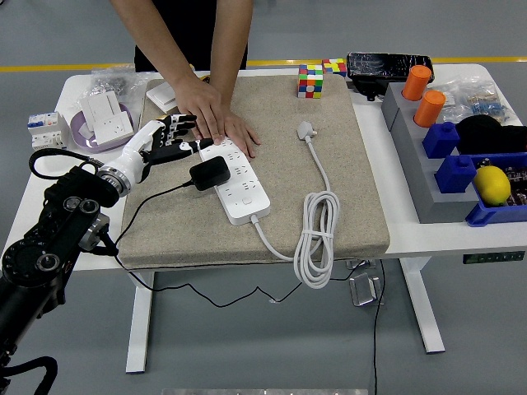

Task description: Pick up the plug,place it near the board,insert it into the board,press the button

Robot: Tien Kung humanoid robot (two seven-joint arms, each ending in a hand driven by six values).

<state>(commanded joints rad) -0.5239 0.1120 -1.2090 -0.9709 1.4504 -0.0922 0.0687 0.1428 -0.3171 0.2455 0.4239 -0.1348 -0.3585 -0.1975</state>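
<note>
A black plug adapter (pixel 209 173) sits in the near-left sockets of the white power strip (pixel 237 182) on the beige mat (pixel 329 132); its black cord runs off the left front. My left hand (pixel 169 136) hovers just left of the plug, fingers spread, holding nothing. A person's hand (pixel 216 123) presses flat on the strip's far end. The strip's own white plug (pixel 305 129) lies on the mat with its coiled cable (pixel 317 239). The right hand is out of view.
Rubik's cubes (pixel 310 81) stand at the mat's far edge. Grey and blue bins (pixel 449 169) with orange cylinders (pixel 427 108) and a lemon (pixel 492 184) fill the right side. White electrical parts (pixel 105 115) lie at the far left.
</note>
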